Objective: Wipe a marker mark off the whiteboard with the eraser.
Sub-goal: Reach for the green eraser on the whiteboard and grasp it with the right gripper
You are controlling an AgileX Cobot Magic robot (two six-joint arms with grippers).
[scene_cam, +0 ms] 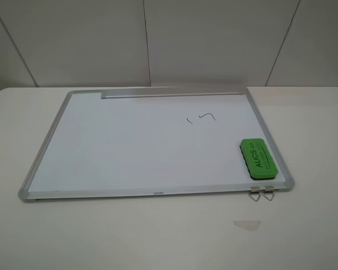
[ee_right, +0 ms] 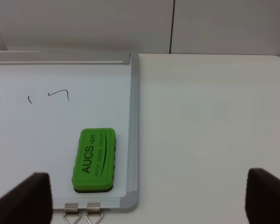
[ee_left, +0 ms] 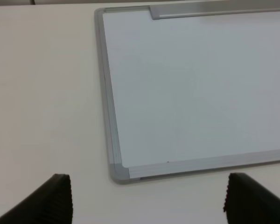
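The high exterior camera looks down on the whole silver-framed white rectangular board (scene_cam: 129, 152). The left wrist view sits close over its 7 o'clock corner, the right over its 5 o'clock corner.

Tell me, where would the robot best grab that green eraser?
Across its two long sides, around the middle, coming straight down from above. The eraser lies flat on the whiteboard, so its narrow width suits the jaws; the right gripper looks nearest.

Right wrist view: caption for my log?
Green AUCS eraser rests on the whiteboard's corner, marker mark beyond it, right tool open.
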